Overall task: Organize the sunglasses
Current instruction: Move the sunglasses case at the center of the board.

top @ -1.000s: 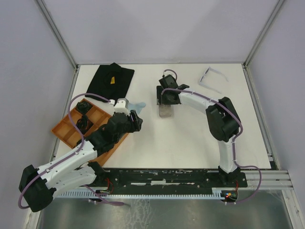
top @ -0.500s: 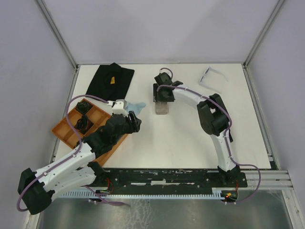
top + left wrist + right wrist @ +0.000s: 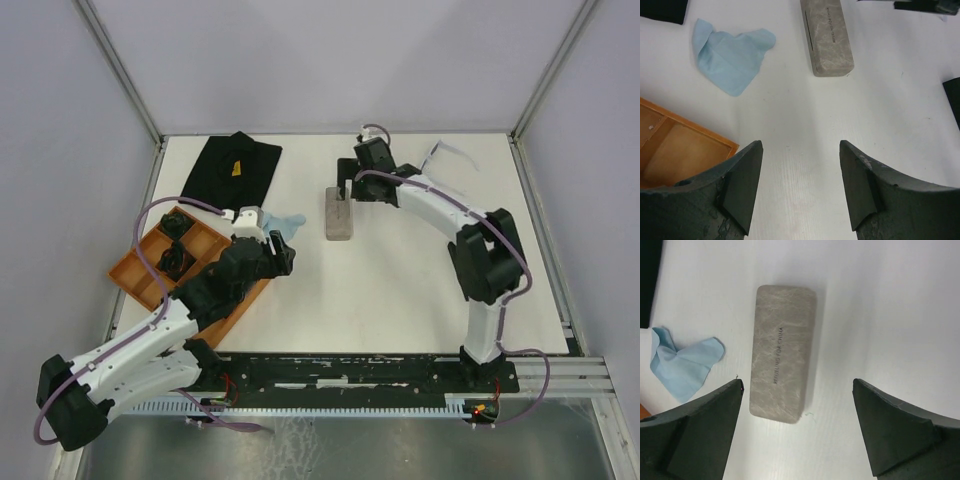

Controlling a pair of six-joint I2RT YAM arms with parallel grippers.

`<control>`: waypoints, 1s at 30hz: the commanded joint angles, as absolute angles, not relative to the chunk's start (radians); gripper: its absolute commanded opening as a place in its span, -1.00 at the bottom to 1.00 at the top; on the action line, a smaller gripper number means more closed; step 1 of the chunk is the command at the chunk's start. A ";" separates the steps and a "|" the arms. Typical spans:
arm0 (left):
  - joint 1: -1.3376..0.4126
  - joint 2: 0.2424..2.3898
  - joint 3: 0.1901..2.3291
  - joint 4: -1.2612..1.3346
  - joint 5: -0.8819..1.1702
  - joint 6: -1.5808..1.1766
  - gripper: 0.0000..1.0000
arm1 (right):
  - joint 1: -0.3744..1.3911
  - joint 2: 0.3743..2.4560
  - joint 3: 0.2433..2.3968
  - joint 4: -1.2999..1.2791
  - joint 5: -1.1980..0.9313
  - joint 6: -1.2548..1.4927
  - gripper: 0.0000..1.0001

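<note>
Left gripper (image 3: pixel 800 150): nearest, over bare white surface (image 3: pixel 400 290), just beside the right edge of the orange tray (image 3: pixel 135 275). Fingers spread apart, nothing between them.

Orange tray: near left, divided into compartments. Dark items (image 3: pixel 176 260) sit in two of them, too small to tell whether the black-framed pair is among them.

Light blue cloth (image 3: pixel 730 52): crumpled, just beyond the tray's far corner, ahead and left of the left gripper.

Grey case (image 3: pixel 782 352): closed, oblong, lying flat mid-surface, right of the cloth and apart from it. Lettering along the lid, partly readable, ending in "FOR CHINA".

Right gripper (image 3: pixel 797 385): at the case's far end in the top view. Fingers wide apart, empty. In the wrist view the case lies between them, nearer the left-hand finger, with no contact visible.

Pale-framed sunglasses (image 3: pixel 450 150): far right of the surface, beyond the right arm, partly hidden by it.

Black fabric (image 3: pixel 235 165): far left, flat, small yellow mark on it.
</note>
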State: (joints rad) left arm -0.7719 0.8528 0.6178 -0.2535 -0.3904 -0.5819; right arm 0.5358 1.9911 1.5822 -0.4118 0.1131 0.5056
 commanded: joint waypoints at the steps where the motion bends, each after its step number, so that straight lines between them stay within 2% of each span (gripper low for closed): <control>1: -0.770 0.862 0.665 -0.225 -0.422 -0.556 0.41 | 0.484 1.770 1.485 -0.435 0.231 0.462 0.98; 6: -0.769 0.886 0.658 -0.208 -0.394 -0.557 0.42 | 0.347 1.576 1.281 -0.543 0.392 0.571 0.98; 11: -0.770 0.911 0.658 -0.193 -0.372 -0.554 0.45 | 0.175 1.415 1.073 -0.532 0.400 0.622 0.98; 21: -0.770 0.951 0.664 -0.172 -0.341 -0.540 0.63 | -0.136 1.493 0.910 -0.426 0.154 0.622 0.98; 30: -0.769 0.973 0.661 -0.157 -0.317 -0.545 0.65 | -0.200 1.516 0.815 -0.308 -0.027 0.648 0.98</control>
State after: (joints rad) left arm -0.7715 0.9596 0.6277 -0.2146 -0.3332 -0.5686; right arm -0.2005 1.5185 0.8528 -0.3794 0.0856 0.6266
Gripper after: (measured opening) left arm 0.824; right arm 0.990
